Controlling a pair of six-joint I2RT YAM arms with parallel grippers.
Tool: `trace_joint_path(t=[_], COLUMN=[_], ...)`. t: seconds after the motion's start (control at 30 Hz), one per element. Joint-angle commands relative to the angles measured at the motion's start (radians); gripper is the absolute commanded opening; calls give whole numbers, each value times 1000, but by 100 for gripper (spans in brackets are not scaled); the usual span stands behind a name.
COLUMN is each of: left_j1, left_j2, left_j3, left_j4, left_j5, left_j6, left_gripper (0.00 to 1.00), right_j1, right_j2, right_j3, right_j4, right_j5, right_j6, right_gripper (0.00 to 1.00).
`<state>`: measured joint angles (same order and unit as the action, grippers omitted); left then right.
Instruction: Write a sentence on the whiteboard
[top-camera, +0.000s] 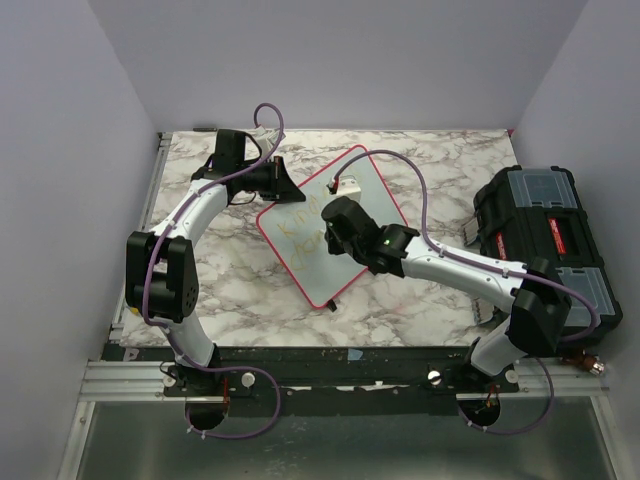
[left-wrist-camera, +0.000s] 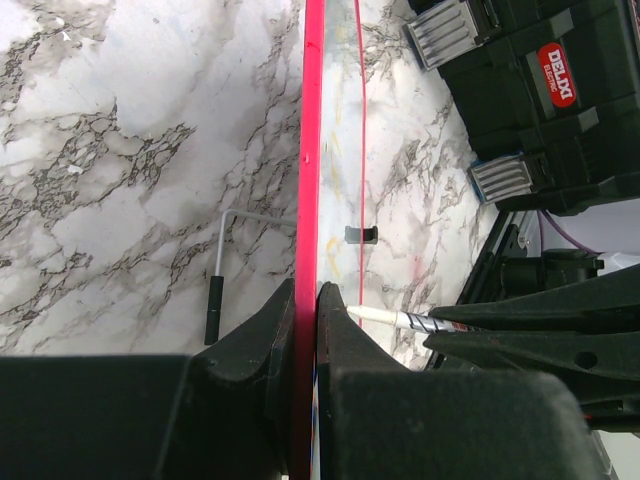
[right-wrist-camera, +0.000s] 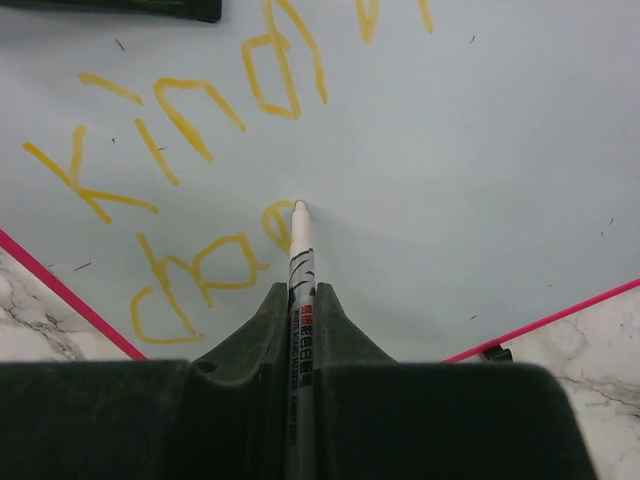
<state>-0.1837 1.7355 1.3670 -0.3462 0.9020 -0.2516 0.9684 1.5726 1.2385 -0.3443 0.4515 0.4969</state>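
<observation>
Whiteboard (top-camera: 372, 200), pink-red frame, faint yellow sentence (right-wrist-camera: 190, 140), maybe "kind…"; L gripper (left-wrist-camera: 307, 295) clamps edge, R gripper (right-wrist-camera: 300, 292) grips marker (right-wrist-camera: 300, 255).

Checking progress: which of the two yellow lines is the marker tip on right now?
The lower line, nearest the right claw in its wrist view: the marker tip sits at its last letter. The upper line lies beyond the tip.

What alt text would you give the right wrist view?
The right gripper is shut on a white marker, its tip at the whiteboard beside yellow handwritten letters in two lines, the upper starting with what looks like "kind". The board's pink frame and the marble table show at the lower corners.
</observation>
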Motion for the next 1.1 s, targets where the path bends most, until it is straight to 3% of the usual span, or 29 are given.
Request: trace_joint_path(t=[0.0,0.33,0.6,1.07], left_j1=[-19,-19,-19,-19], left_j2=[-10,-9,-9,-10], left_j3=[-24,-23,-23,-24], left_j4=[-40,-40,-41,-41], left_j5=[-73,-75,-74,-75], left_j6=[100,100,99,99], left_gripper=[0,0,0,0], right_j1=[-1,-1,-2,-64], right_j2=[-5,-46,-133,-88], right_j3=[-34,-78,-112,-49], right_j4=[-24,-23,21,50], right_j5=[5,-22,46,10], right_j6=[11,30,39,10], right_gripper=[1,1,1,1])
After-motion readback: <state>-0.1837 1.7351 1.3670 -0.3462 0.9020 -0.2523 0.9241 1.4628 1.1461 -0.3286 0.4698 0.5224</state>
